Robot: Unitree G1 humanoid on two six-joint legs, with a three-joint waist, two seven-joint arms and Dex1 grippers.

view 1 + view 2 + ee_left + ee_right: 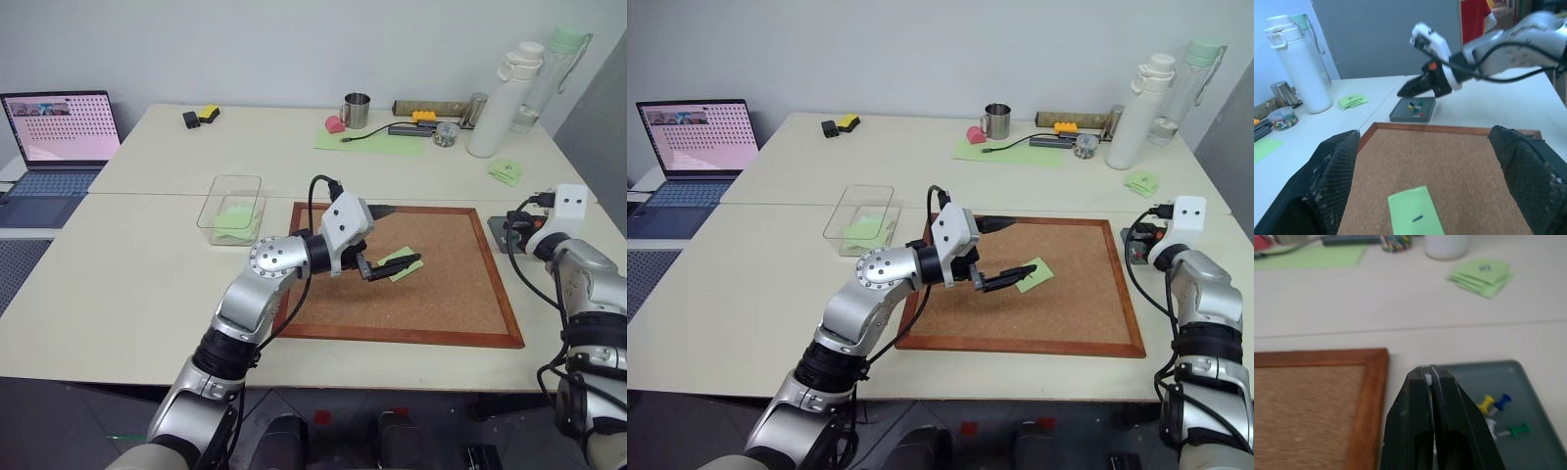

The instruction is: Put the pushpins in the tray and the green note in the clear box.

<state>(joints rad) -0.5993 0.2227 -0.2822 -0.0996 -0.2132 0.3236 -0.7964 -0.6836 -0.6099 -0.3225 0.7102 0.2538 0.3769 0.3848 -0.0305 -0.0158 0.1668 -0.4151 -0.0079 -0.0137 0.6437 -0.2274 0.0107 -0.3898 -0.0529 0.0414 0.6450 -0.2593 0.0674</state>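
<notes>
Several pushpins [1501,413] in the tray [1535,382]: yellow, blue, green, red, white.

Two pale tables [147,284] are set edge to edge before a plain light wall [294,44]. A dark floor [20,264] is seen at the left.

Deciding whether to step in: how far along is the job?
Done: several coloured pushpins lie in the small grey square tray, a light-green paper in the clear plastic box. In hand: right gripper, jaws shut, over the tray, something pale at its tips. Left: a green square sticky note on the corkboard, beside the left gripper, jaws open.
</notes>
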